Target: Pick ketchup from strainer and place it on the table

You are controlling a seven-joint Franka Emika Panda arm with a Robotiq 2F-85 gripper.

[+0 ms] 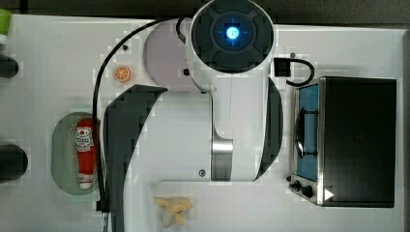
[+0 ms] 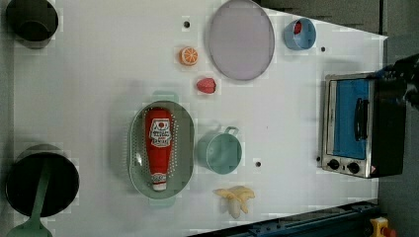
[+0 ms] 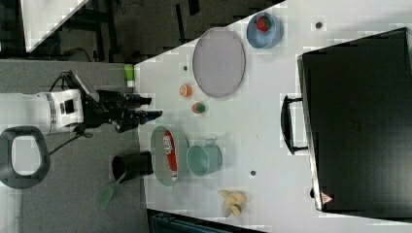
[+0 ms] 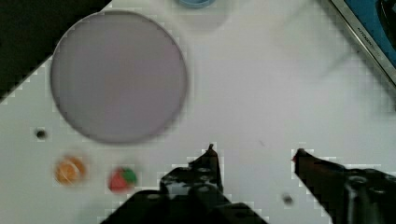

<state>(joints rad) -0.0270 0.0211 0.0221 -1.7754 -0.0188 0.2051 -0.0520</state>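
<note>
While the arm hides the strainer's point(image 1: 65, 145) right edge in the top view, ketchup point(image 1: 86, 152) lies inside; claw point(image 4: 254, 156) spread, empty, above the bench point(image 4: 261, 93).

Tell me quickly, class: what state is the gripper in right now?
Gripper: open, holding nothing; the ketchup lies in the strainer.

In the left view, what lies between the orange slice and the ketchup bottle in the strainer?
In the left view, a strawberry lies between the orange slice and the ketchup, just beyond the strainer rim.
</note>
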